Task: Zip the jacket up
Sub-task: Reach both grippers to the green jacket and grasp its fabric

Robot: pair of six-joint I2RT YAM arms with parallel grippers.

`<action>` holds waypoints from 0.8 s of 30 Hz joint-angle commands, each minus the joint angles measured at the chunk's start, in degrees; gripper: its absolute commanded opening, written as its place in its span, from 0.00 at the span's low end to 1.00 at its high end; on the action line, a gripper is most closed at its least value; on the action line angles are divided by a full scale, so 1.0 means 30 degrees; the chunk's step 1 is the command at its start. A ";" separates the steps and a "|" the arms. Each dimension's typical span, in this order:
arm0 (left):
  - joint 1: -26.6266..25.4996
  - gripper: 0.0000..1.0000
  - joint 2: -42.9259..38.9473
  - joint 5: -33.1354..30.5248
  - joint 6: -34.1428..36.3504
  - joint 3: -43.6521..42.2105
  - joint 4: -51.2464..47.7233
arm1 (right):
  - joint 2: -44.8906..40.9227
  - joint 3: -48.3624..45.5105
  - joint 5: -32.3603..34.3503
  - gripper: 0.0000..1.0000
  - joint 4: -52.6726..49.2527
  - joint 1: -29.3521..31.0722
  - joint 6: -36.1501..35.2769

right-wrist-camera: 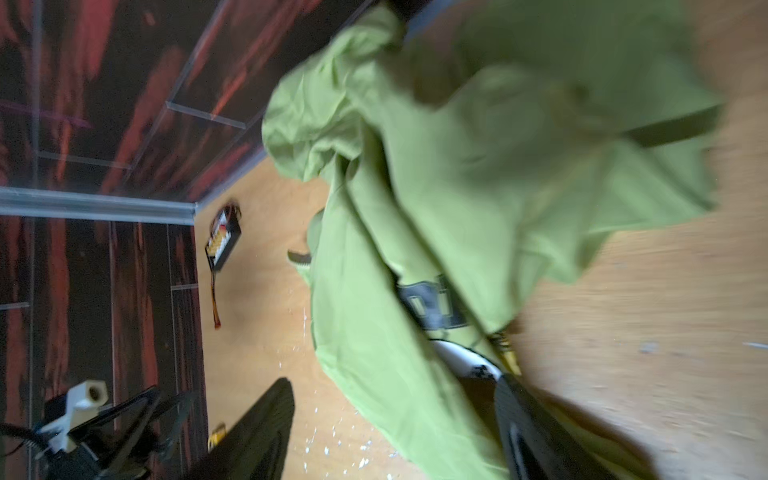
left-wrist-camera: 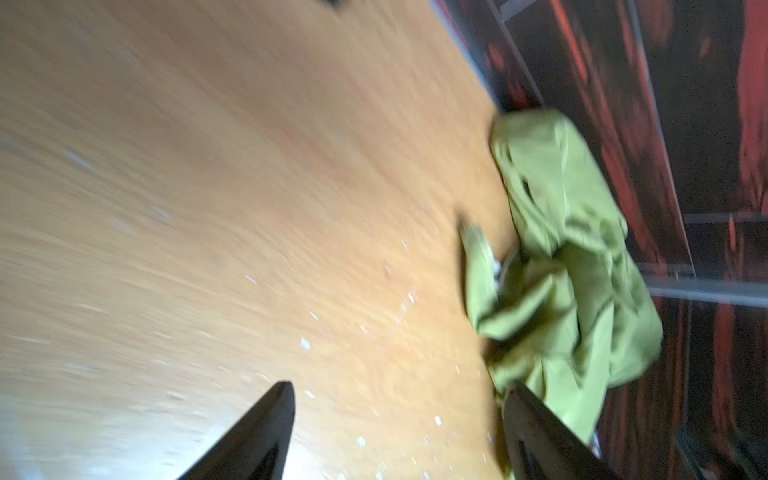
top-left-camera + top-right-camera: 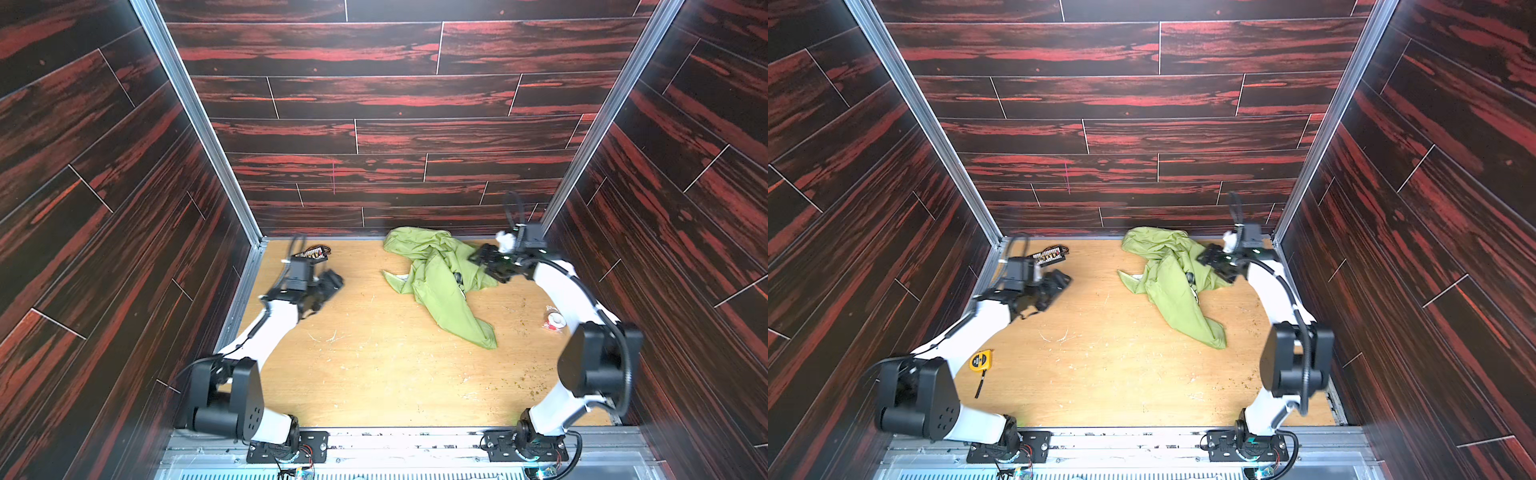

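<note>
The jacket [image 3: 440, 278] [image 3: 1175, 286] lies crumpled in a lime-green heap at the back of the wooden table [image 3: 374, 374], right of centre. One long fold trails toward the front. A dark logo [image 1: 432, 303] and a strip of white lining [image 1: 465, 357] show in the right wrist view; I cannot make out the zipper. My right gripper [image 3: 482, 257] [image 3: 1210, 255] [image 1: 395, 378] hovers open at the heap's right edge, green cloth below its jaws. My left gripper [image 3: 332, 282] [image 3: 1059, 282] [image 2: 401, 386] is open over bare wood, well left of the jacket [image 2: 569, 257].
A small circuit board with wires [image 3: 313, 252] [image 1: 222, 243] lies at the back left. A yellow tape measure [image 3: 980, 360] sits front left. A red-and-white roll [image 3: 555, 321] lies by the right arm. Dark wood-pattern walls enclose three sides.
</note>
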 commanded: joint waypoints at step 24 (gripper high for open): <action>-0.1128 0.84 0.3576 0.1233 -0.0840 0.4422 -0.1001 | 0.2272 0.3110 0.2092 0.00 -0.3167 0.6254 -0.2834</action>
